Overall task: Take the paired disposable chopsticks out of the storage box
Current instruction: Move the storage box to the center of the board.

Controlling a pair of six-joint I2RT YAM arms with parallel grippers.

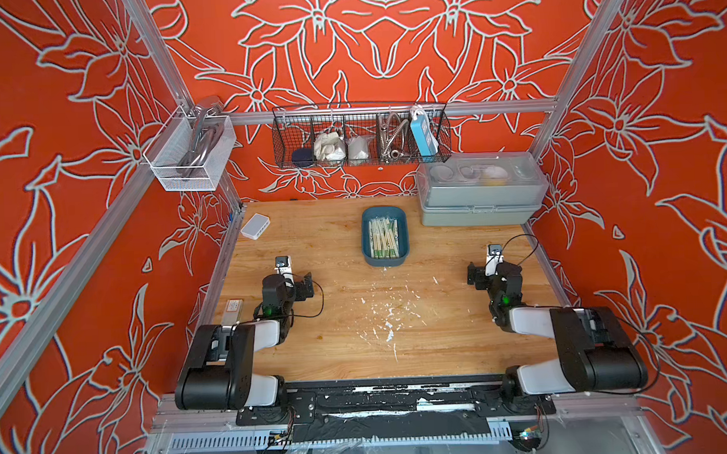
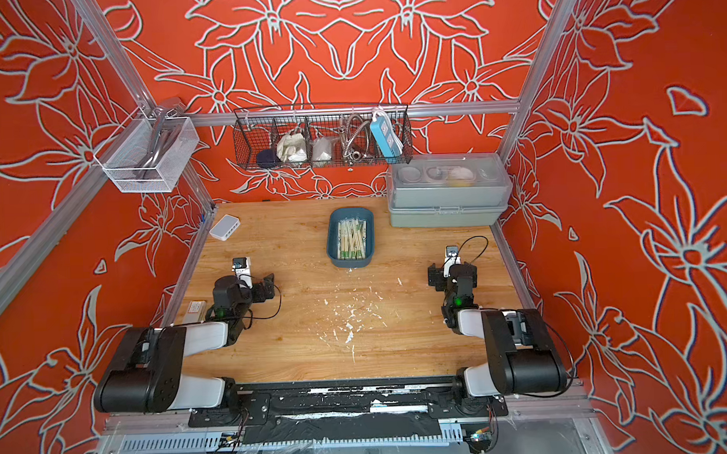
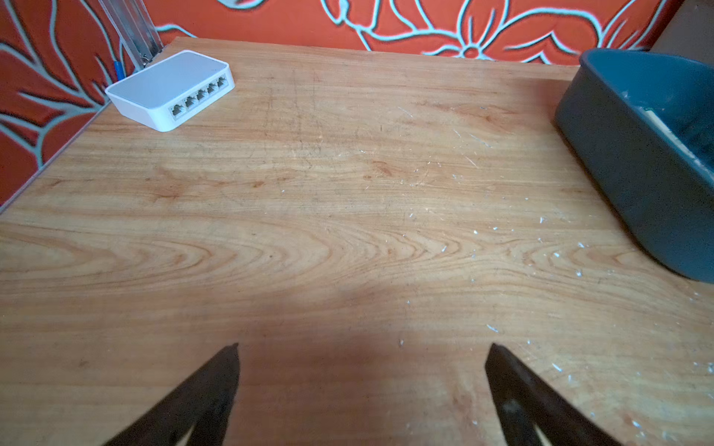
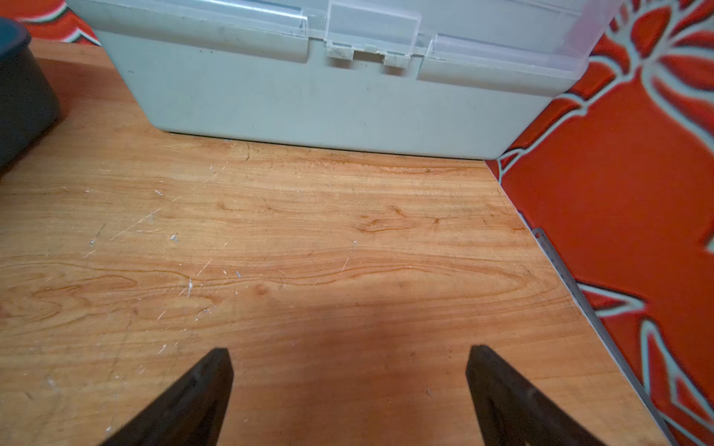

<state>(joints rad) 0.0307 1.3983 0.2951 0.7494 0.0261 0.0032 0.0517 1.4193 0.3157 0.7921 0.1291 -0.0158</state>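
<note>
The storage box [image 1: 366, 236] [image 2: 331, 237], a shallow dark teal tray, sits at the back middle of the wooden table. The paired disposable chopsticks [image 1: 384, 239] [image 2: 351, 239] lie in it lengthwise, pale with green-printed ends. My left gripper [image 3: 363, 347] hovers open over bare wood at the front left [image 1: 287, 273], well short of the box [image 3: 633, 185]. At the front right [image 1: 493, 261] my right gripper [image 4: 349, 351] is also open and holds nothing. A corner of the box [image 4: 19, 96] shows at the edge of the right wrist view.
A grey-green lidded case [image 1: 481, 190] [image 4: 309, 100] stands at the back right. A white network switch [image 1: 255, 226] [image 3: 170, 89] lies at the back left. Above the table hang a black wire basket [image 1: 360, 136] and a white mesh basket [image 1: 189, 155]. A small box [image 1: 233, 306] sits by the left edge.
</note>
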